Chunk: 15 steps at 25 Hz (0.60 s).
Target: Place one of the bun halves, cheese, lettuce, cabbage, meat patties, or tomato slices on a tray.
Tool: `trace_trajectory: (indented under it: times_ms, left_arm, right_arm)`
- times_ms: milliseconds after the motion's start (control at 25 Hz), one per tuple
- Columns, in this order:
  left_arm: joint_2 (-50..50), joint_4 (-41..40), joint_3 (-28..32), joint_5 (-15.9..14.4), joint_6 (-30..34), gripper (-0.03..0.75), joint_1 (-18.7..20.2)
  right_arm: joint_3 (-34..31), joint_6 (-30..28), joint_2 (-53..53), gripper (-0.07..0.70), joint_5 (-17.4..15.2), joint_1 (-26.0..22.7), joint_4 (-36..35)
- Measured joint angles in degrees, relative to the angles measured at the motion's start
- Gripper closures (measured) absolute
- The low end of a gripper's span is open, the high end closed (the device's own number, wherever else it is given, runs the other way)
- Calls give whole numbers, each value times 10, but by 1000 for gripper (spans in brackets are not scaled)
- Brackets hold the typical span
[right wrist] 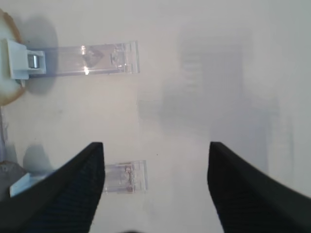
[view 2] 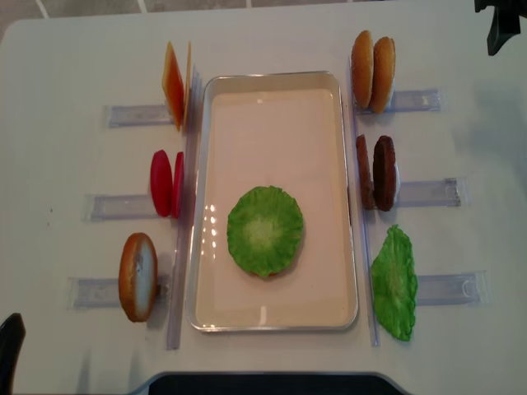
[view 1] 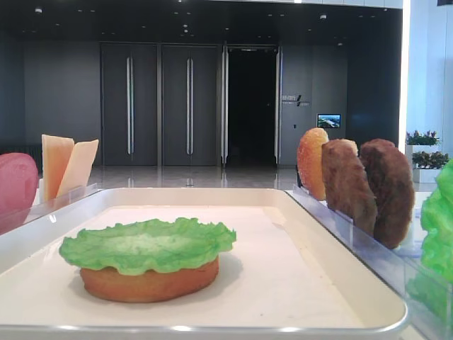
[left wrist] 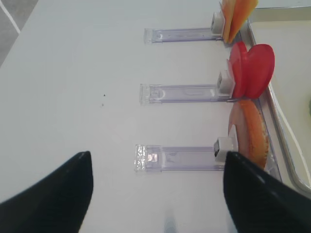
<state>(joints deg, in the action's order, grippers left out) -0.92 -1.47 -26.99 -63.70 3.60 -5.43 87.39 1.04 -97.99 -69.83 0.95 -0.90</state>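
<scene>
Nearest the low camera, the tray (view 1: 340,290) holds a flat bun half (view 1: 148,282) with the lettuce (view 1: 147,244) draped over it, at the tray's middle. On the worktop (view 2: 58,66) the meat patties (view 2: 377,173), cheese (view 2: 174,85) and tomato slices (view 2: 163,183) stand in racks. Both the right pincer (right wrist: 155,189) and left pincer (left wrist: 158,194) hover spread and empty. A placement looks finished; next, I judge, comes picking a patty.

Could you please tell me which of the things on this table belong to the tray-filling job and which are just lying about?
Belonging to the job:
tray
lettuce on a bun half in the tray
meat patties
cheese
tomato slices
spare buns

Just lying about:
clear racks
white table
</scene>
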Motion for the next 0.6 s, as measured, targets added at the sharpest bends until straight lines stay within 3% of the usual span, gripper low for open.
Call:
trace_trajectory:
  times_ms: [600]
  left_arm:
    - [0,0,0,0,0,76,0]
  right_arm:
    - [-314,12,308,167,-2,0,-17]
